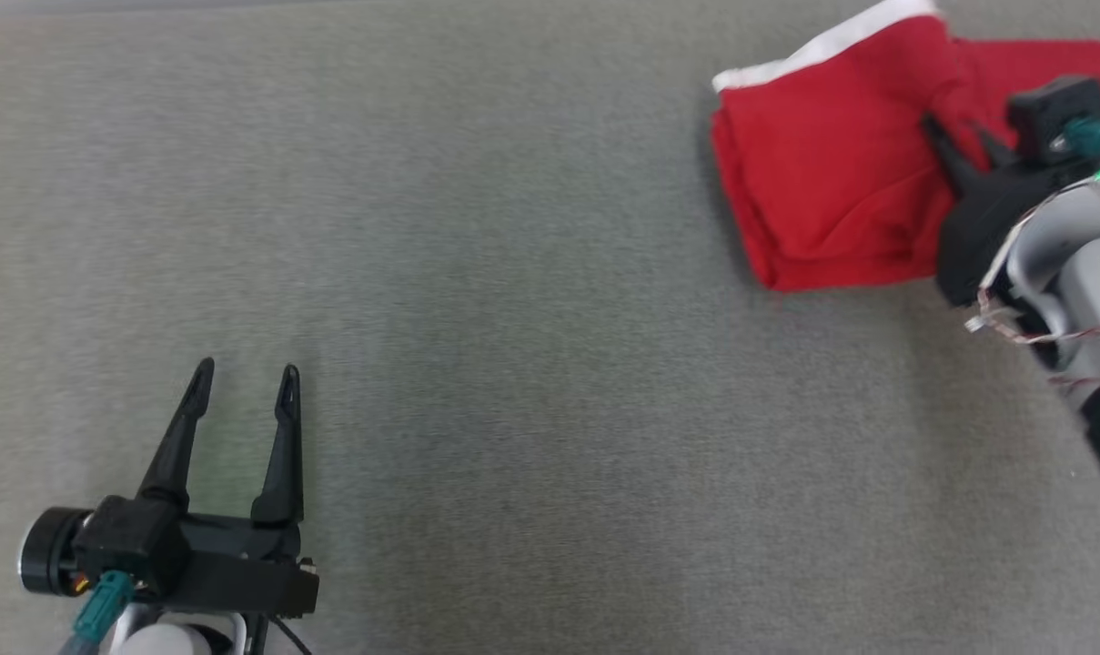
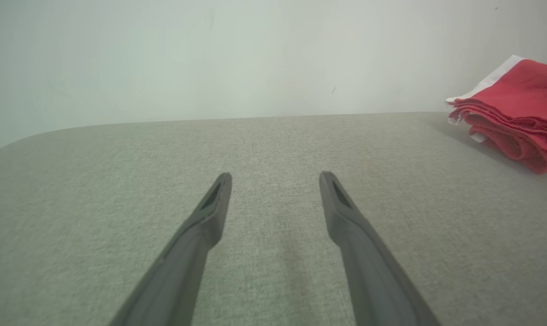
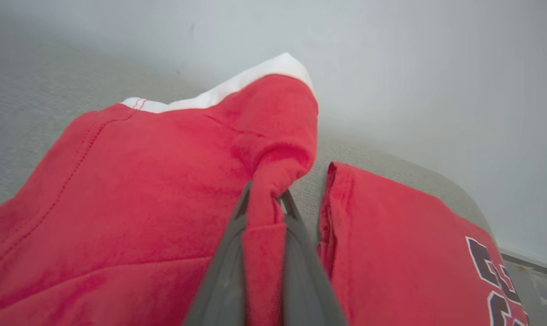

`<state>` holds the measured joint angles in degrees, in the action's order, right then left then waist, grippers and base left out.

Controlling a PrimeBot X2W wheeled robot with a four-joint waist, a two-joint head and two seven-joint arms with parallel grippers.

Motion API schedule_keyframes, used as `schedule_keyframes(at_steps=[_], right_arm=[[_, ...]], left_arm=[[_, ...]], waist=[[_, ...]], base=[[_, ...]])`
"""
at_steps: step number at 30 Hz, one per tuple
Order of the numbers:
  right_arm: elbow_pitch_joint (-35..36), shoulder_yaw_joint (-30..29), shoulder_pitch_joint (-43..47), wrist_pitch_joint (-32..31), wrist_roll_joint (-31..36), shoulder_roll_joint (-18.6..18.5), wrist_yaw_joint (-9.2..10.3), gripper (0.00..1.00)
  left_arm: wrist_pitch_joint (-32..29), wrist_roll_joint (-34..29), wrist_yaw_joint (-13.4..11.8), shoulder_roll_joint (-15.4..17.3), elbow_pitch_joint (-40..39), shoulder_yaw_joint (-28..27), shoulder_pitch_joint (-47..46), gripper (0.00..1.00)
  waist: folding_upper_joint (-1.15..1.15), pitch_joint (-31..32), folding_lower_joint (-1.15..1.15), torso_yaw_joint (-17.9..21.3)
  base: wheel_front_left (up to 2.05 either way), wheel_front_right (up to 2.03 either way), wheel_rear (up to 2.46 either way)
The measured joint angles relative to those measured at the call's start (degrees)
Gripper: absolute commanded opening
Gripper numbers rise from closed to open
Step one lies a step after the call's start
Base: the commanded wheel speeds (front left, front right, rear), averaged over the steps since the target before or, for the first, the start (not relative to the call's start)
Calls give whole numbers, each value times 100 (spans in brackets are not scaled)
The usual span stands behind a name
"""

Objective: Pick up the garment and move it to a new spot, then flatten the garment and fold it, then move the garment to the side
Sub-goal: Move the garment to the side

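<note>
Red garment (image 1: 822, 182) (image 2: 517, 117) (image 3: 133, 190), folded in layers, white band along far edge, lying far right on grey fabric surface (image 1: 513, 364).
Right gripper (image 1: 953, 129) (image 3: 266, 192) clenched on bunched fold of red cloth at garment's right side; cloth pinched between both fingers, gathered into ridge.
Red panel with dark, white-edged lettering (image 3: 495, 271) just right of pinch, narrow strip of surface between.
Left gripper (image 1: 247, 368) (image 2: 275, 175) near left, released, fingers spread wide over surface, well apart from garment.
Pale wall (image 2: 255, 54) beyond far edge.
</note>
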<state>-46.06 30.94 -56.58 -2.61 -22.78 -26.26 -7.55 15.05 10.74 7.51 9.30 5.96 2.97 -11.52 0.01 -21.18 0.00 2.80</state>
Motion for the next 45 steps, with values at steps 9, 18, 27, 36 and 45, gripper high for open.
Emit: schedule_keyframes(at_steps=[9, 18, 27, 36, 45], right_arm=[[-198, 230, -591, -25, -255, -799, 0, 0], [-579, 523, -1189, 40, -235, -1245, 0, 0], [-1022, 779, -1743, 112, -71, -1399, 0, 0], [-1499, 931, -2064, 324, 144, -1395, 0, 100], [-1850, 620, -2354, 1195, 186, -1245, 0, 100]], left_arm=[[0, -96, -3, 208, -361, 18, -125, 100], [-143, -144, -74, 392, -872, -10, -108, 100], [-238, -144, -132, 481, -1222, -19, -36, 100], [-250, -144, -196, 480, -1280, 31, -46, 100], [-170, -83, -255, 439, -1112, 32, -43, 100]], waist=[[1, -576, 1, 500], [0, -997, 1, 846], [0, -1226, 0, 945], [0, -1313, 0, 825], [0, -1179, 0, 747]], base=[[0, 0, 0], [0, 0, 0], [0, 0, 0], [0, 0, 0], [0, 0, 0]])
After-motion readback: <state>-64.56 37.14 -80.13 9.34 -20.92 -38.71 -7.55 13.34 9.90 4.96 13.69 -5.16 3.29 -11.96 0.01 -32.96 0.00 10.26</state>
